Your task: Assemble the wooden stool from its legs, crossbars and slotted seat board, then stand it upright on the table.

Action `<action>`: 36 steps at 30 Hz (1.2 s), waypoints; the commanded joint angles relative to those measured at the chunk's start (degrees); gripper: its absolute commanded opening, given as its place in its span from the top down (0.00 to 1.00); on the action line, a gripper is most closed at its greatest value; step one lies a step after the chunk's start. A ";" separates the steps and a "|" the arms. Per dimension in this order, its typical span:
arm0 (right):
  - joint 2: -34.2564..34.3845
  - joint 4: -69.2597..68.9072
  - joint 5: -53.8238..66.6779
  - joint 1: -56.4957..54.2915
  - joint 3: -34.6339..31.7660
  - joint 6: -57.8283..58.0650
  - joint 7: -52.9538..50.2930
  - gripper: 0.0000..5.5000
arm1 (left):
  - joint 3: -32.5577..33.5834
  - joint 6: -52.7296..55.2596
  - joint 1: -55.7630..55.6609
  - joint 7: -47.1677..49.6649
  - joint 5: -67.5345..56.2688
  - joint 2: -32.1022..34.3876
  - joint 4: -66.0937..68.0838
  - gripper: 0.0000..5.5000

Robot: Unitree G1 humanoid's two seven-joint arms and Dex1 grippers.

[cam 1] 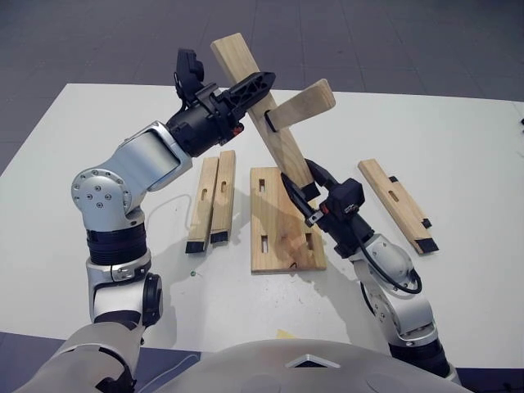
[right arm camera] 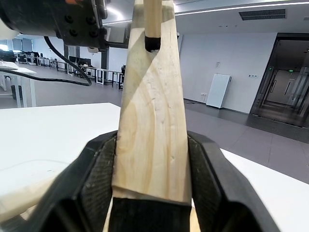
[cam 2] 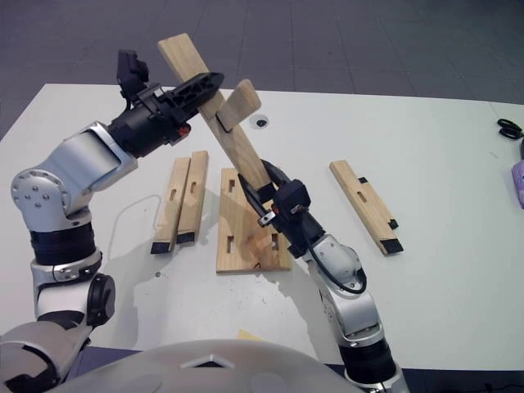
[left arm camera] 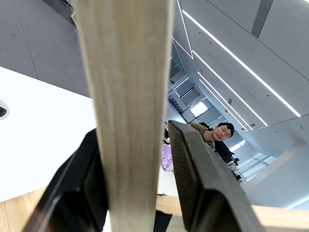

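Above the middle of the desk point(cam 1: 458, 147), a leg point(cam 1: 274, 135) hangs tilted in the air, top end leaning far and left. The left pincer point(cam 1: 250, 86) is around its upper part and the right pincer point(cam 1: 301, 187) is clamped on its black-capped lower end. A crossbar point(cam 1: 303, 105) sits in the leg's slot and juts out to the right.

The left wrist view shows dark fingers point(left arm camera: 203, 179) on either side of the wood. The right wrist view looks up the leg to the slot point(right arm camera: 153, 19) that holds the crossbar's end. The right eye view picks up a round grommet point(cam 2: 260, 123) in the desk just past the crossbar.

Under the held leg the seat board point(cam 1: 278, 233) lies flat, set back from the desk's near edge. Two legs point(cam 1: 211, 201) lie side by side just left of it. A fourth leg point(cam 1: 397, 205) lies well apart to the right, with a wide strip of white desk between it and the board.
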 commanded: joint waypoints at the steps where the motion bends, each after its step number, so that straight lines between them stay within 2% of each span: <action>1: -0.50 -0.35 -0.25 -0.81 -0.07 0.32 0.54 0.62 | -0.44 -0.54 -0.11 -0.33 -0.82 0.07 -2.59 0.79; 6: -0.78 0.20 -0.68 -0.88 -0.31 0.49 0.40 0.62 | -0.32 -1.57 -1.38 0.21 -0.10 0.43 -3.48 0.79; 7: -0.85 0.58 -0.89 -1.03 -0.41 0.72 0.34 0.56 | -0.05 -1.93 -1.92 0.04 0.79 0.68 -3.39 0.79; 10: -1.81 2.49 -1.33 0.42 -2.31 2.92 -0.68 0.46 | 1.75 -3.52 -3.60 -4.13 8.05 3.96 -2.91 0.81; 14: -6.35 5.92 -3.28 4.12 -8.69 3.90 -1.21 0.36 | 6.22 -6.37 -4.43 -9.85 18.33 10.91 -1.92 0.81; 18: -10.64 8.15 -2.52 3.68 -11.72 4.18 2.35 0.25 | 10.22 -4.91 -0.19 -14.82 17.65 14.62 -5.53 0.81; 22: -14.93 12.54 -2.99 8.30 -15.95 2.93 4.92 0.15 | 12.74 -1.18 5.04 -20.14 15.73 18.97 -6.02 0.81; 27: -16.85 10.88 -2.68 13.28 -10.98 3.16 10.79 0.02 | 12.64 0.23 4.96 -22.11 14.30 19.97 -5.95 0.81; 32: -10.40 7.61 3.03 9.91 -2.90 7.71 13.40 0.02 | 8.27 -0.18 6.36 -22.00 17.34 16.07 -6.13 0.81; 36: -8.42 7.95 2.76 8.60 -0.81 8.23 12.56 0.02 | 6.99 0.68 9.03 -23.34 19.29 16.38 -7.32 0.81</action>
